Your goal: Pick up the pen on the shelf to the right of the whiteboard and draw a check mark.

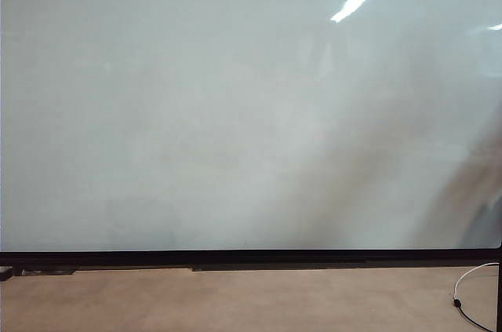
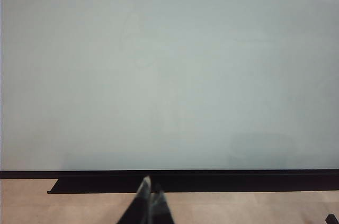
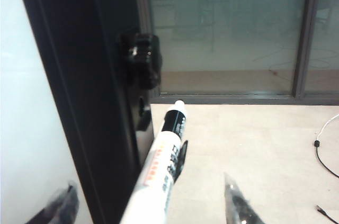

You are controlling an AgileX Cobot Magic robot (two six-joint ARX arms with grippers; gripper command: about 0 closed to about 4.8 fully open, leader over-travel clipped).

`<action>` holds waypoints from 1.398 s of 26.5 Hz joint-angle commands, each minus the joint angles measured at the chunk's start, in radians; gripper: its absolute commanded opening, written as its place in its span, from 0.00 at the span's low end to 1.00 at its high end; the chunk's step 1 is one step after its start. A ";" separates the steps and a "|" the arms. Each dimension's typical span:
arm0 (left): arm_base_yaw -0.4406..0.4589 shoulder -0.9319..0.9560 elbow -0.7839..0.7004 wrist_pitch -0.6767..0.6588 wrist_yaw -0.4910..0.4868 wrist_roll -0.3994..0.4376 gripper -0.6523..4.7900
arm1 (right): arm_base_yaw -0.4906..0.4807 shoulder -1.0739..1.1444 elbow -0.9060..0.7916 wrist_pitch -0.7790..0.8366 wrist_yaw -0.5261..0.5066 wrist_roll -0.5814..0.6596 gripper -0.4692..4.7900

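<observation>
White pen (image 3: 159, 173) is lying between the right gripper's (image 3: 148, 203) spread jaws, ungripped; closing off-centre risks knocking it. Left gripper (image 2: 147, 200) is sitting pinched together, low centre.

The very large pale grey-white whiteboard (image 1: 235, 112) is showing a glossy, smooth face mirroring ceiling lights, edged by a thin matt black frame (image 1: 251, 256). The slim white plastic pen (image 3: 159, 176) is looking smooth and slightly shiny. The tan floor (image 1: 235, 300) is appearing matt.
</observation>
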State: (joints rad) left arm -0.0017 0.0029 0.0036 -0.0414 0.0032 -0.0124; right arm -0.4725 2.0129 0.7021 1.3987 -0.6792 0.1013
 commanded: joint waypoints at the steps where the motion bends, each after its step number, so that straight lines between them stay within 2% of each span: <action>1: 0.000 0.000 0.003 0.013 0.000 0.005 0.11 | 0.000 -0.005 0.008 0.017 -0.014 0.016 0.72; 2: 0.000 0.000 0.003 0.013 0.000 0.005 0.11 | 0.002 -0.005 0.010 0.017 -0.014 0.016 0.66; 20: 0.000 0.000 0.003 0.013 0.000 0.005 0.11 | 0.023 -0.006 0.019 0.017 0.031 0.015 0.64; 23: 0.000 0.000 0.003 0.013 0.000 0.005 0.11 | 0.023 -0.006 0.019 0.016 0.030 0.015 0.54; 37: 0.000 0.000 0.003 0.013 0.000 0.005 0.11 | 0.009 -0.006 0.019 0.016 0.006 0.015 0.52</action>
State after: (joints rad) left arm -0.0017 0.0025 0.0036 -0.0414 0.0032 -0.0120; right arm -0.4580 2.0129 0.7174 1.3987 -0.6582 0.1135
